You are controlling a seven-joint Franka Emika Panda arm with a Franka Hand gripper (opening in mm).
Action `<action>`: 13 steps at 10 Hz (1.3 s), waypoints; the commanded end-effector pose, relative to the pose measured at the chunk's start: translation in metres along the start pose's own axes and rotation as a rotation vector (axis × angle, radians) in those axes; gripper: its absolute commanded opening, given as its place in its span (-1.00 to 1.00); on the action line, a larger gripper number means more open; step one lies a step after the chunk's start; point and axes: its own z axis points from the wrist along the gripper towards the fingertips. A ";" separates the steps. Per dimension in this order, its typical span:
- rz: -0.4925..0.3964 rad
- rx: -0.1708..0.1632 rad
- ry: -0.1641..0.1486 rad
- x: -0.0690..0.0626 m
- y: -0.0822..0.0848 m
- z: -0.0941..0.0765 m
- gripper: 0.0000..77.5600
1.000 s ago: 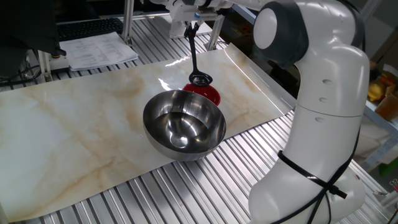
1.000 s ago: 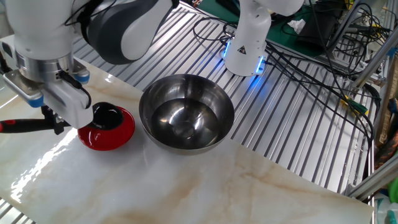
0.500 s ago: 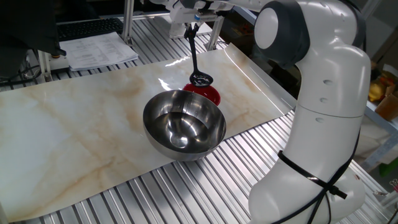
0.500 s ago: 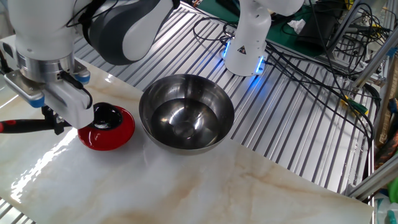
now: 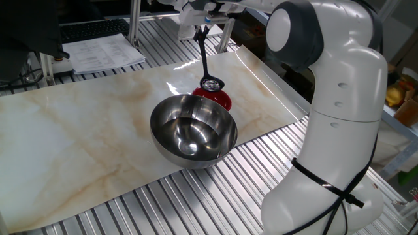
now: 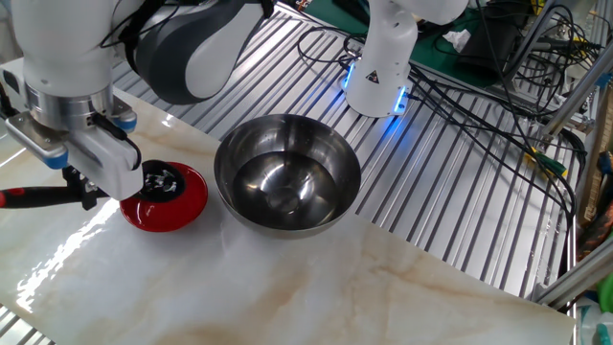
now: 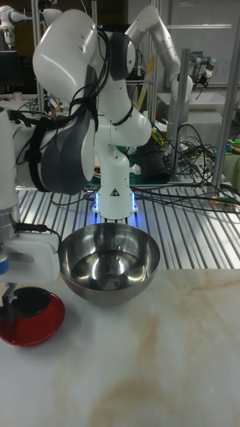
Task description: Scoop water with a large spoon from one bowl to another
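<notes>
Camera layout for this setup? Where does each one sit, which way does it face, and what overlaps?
One fixed view: high, beside the arm's base, looking across the steel bowl to the red bowl; white arm body at right.
Other fixed view: high, opposite side; gripper holding the ladle.
Tall fixed view: low at table edge, facing the base.
All share both bowls.

The black ladle (image 5: 206,62) slants with its long thin handle up and its small round scoop low over the small red bowl (image 6: 165,198). Just beside that bowl, the far bigger, deep, shiny steel bowl (image 6: 286,172) sits upright on the marbled worktop (image 5: 78,130), clear water (image 6: 284,187) glinting inside
</notes>
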 end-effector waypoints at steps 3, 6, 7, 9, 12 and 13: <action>-0.035 0.035 -0.011 -0.003 -0.003 -0.001 -0.97; -0.049 0.059 -0.016 -0.003 -0.003 -0.001 -0.97; -0.060 0.086 -0.019 -0.003 -0.003 -0.001 -0.97; -0.067 0.116 -0.021 -0.003 -0.003 -0.001 -0.97; -0.070 0.151 -0.022 -0.003 -0.003 -0.001 -0.97; -0.066 0.161 -0.022 -0.003 -0.003 -0.001 -0.97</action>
